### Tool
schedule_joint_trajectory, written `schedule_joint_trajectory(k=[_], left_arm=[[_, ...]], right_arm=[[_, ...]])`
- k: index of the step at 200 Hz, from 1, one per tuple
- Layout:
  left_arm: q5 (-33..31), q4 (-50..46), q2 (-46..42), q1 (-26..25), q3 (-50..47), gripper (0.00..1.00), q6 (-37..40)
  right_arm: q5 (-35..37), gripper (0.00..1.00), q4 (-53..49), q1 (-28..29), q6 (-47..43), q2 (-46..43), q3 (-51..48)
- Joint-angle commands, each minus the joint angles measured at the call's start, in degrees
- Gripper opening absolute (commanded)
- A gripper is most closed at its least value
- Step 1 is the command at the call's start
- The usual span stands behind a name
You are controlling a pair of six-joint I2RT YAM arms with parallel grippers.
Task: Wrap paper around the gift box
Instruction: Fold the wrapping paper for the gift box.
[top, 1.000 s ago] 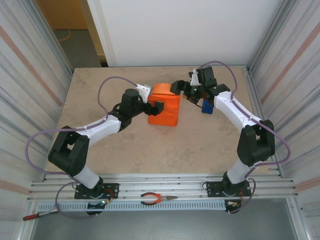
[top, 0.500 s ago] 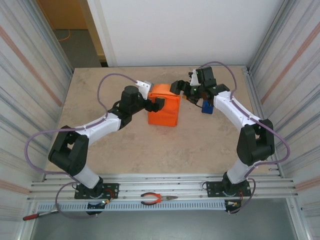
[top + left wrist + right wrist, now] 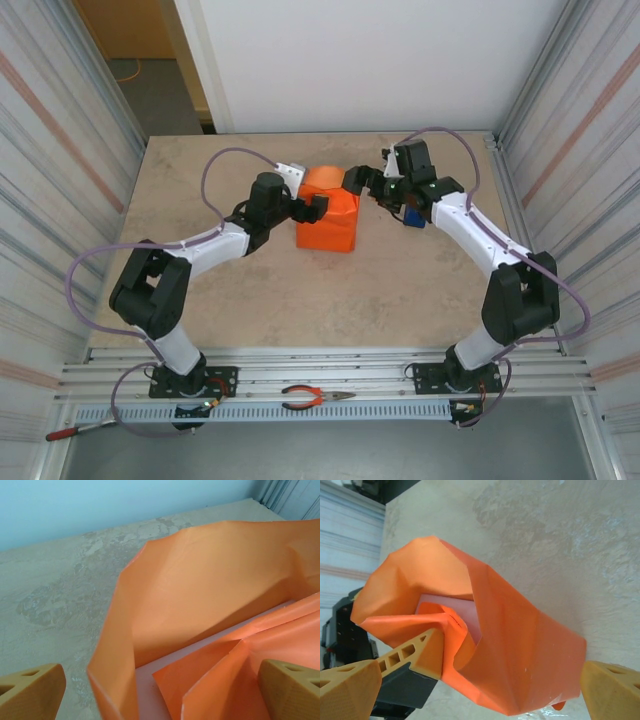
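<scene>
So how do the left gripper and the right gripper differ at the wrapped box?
The left gripper meets the gift box from its left side; the right gripper from its far right corner. A left finger touches a paper flap; the right fingers look clear. Both are open.

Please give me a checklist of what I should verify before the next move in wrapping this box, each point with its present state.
1. Left fingers open: ok, wide apart at the open end of the plain bright orange paper sheet.
2. Right fingers open: ok, wide apart on either side of the paper.
3. Paper covers the top and long sides of the small cuboid gift box: ok.
4. End flaps folded shut: not ok; the end gapes and the box's pale face shows.
5. Blue tape dispenser at hand: ok, close by the right fingers.
6. Seam taped: cannot tell.
</scene>
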Motion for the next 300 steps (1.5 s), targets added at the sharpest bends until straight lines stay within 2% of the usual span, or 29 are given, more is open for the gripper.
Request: schedule_joint_trajectory(k=[1,29,89,122,145,162,184,222,268,300], left_arm=[[-1.11,-1.0,-0.19,0.24,1.13,0.99,0.84],[-0.58,-1.09,-0.6,0.16,0.8,0.99,0.38],[-0.63,-2.36,-3.47,0.32,1.05,0.99,-0.4],[0.99,-2.12,-9.93,2.16,-0.05,0.99,-1.69],[1.77,-1.69,-13.38,4.46,-0.42,0.99,-4.86],[4.93,1.13,-15.11,6.67,-2.29,0.99,-8.51],[14.46,6.43,-16.11,9.29,-5.51,0.97,-10.27],[20.31,0.3,-13.62,8.76,-4.62,0.82,-6.45],[14.02,-2.06,-10.58,3.76,-4.57,0.82,0.28],[8.81,-1.94,-6.78,2.86,-3.07,0.81,1.78]], right_arm=[[8.88,1.0,-2.59,3.54,-4.13,-1.83,-1.12],[16.25,0.99,-1.84,6.02,-4.8,-0.93,-2.04],[26.5,0.93,3.61,8.67,-4.43,4.23,-4.85],[27.65,0.85,5.07,8.96,-3.87,4.92,-8.73],[27.11,0.83,5.23,8.93,-3.74,4.82,-9.64],[26.86,0.83,5.39,8.96,-3.74,4.7,-9.79],[26.41,0.81,5.35,8.98,-3.92,4.76,-9.66],[25.76,0.8,5.07,9.06,-3.92,5.02,-9.71],[25.6,0.8,4.77,9.14,-4.0,5.03,-10.09],[25.59,0.8,4.89,9.33,-3.92,4.84,-10.36]])
